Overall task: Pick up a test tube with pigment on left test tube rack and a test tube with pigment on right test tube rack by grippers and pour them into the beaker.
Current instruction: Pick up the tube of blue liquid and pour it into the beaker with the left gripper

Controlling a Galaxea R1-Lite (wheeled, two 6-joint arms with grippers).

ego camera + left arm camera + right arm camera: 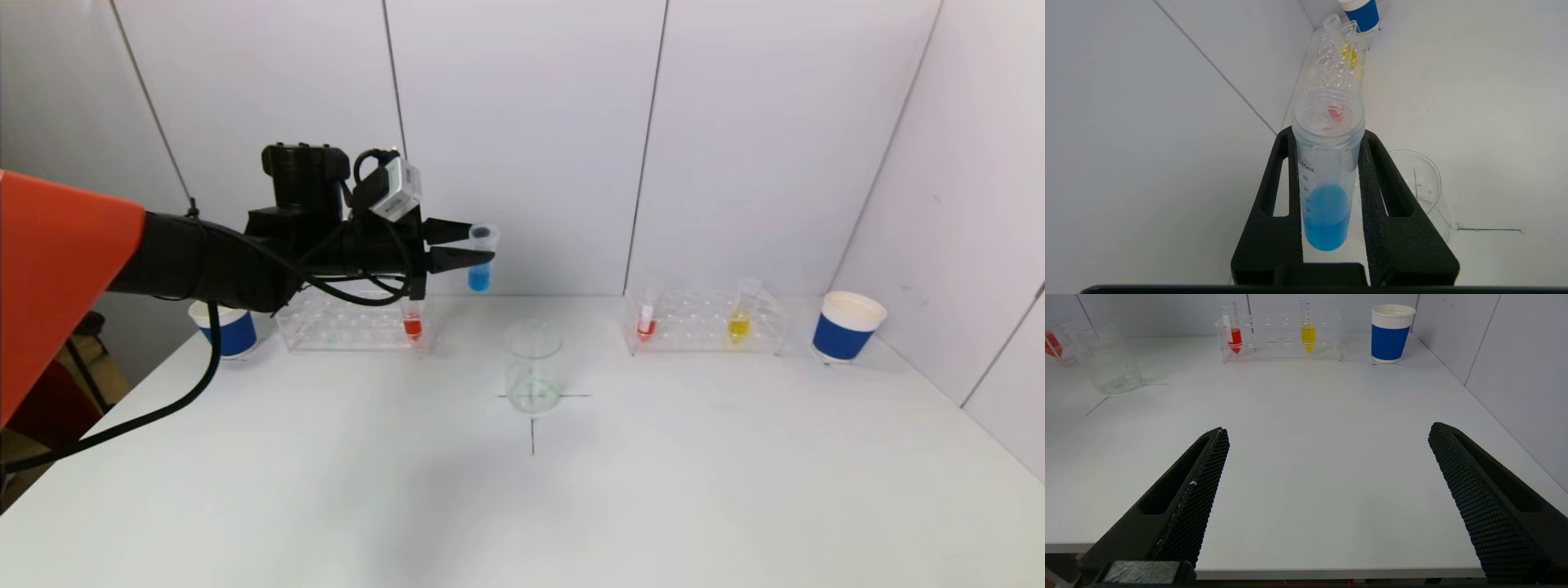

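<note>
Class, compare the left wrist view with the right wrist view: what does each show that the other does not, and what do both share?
Only the left wrist view: the left gripper shut on the blue test tube, upright.
Only the right wrist view: the right gripper, open and empty, raised at the table's near edge.
Both: beaker, yellow test tube, right rack, blue cup.

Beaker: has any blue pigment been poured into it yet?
No. In the head view the beaker looks clear, while the blue test tube is upright in the left gripper above the table, with its liquid inside.

Two blue paper cups (846,327) (229,331), white table (653,490)
</note>
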